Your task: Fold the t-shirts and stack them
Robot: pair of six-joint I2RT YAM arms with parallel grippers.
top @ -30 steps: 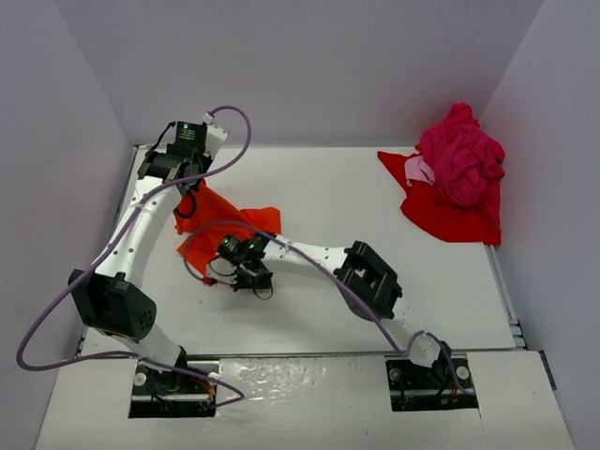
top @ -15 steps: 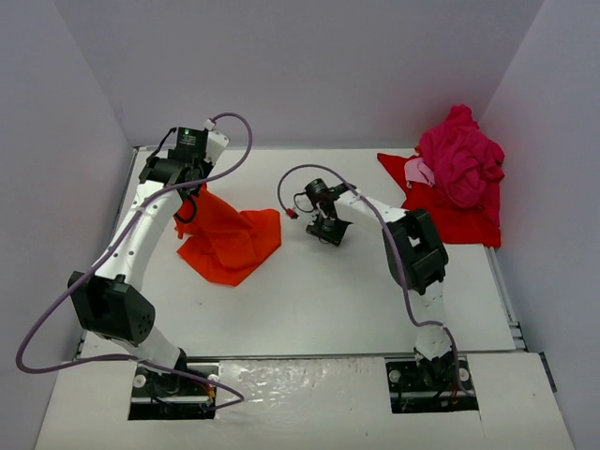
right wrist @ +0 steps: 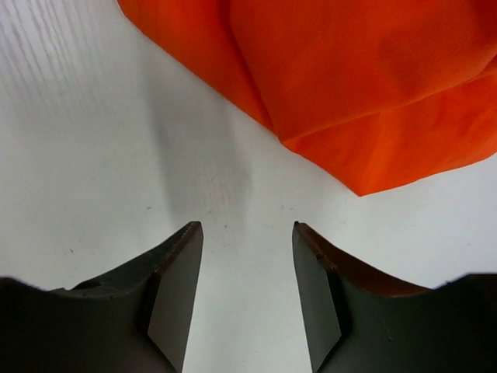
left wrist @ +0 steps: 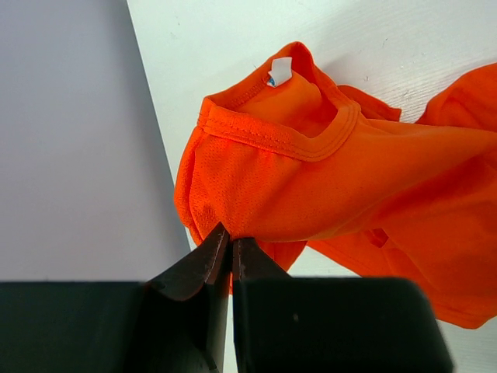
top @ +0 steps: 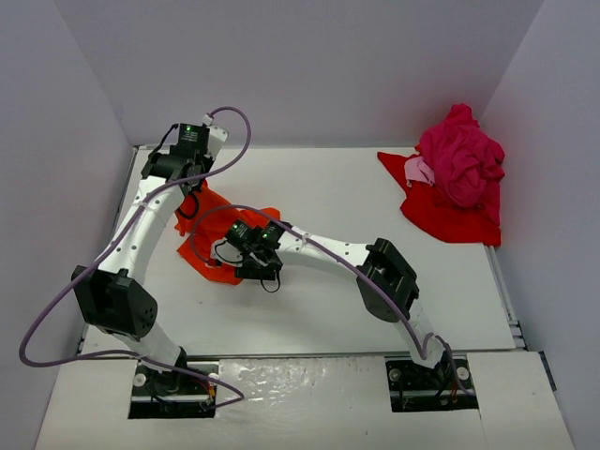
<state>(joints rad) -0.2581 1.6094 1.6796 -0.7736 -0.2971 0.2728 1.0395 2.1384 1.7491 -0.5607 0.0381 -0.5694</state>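
Note:
An orange-red t-shirt (top: 208, 246) lies bunched at the table's left, partly lifted. My left gripper (top: 192, 190) is shut on its edge near the collar. In the left wrist view the fingertips (left wrist: 231, 237) pinch the cloth (left wrist: 326, 186) below the neckline with its white label (left wrist: 280, 70). My right gripper (top: 234, 262) is open and empty, low over bare table at the shirt's near right corner. In the right wrist view the gripper (right wrist: 247, 233) stands just short of the orange hem (right wrist: 349, 78). A magenta-pink shirt (top: 459, 159) lies crumpled on a red shirt (top: 448, 216) at the far right.
White walls enclose the table (top: 375, 309) at the back and both sides. The left wall (left wrist: 70, 140) is close beside the left gripper. The right arm's forearm (top: 328, 255) stretches across the table's middle. A purple cable (top: 230, 155) loops by the left wrist.
The right gripper swung out to the table's far middle and came back left beside the orange shirt. The shirt, bunched half a second ago, now looks much the same.

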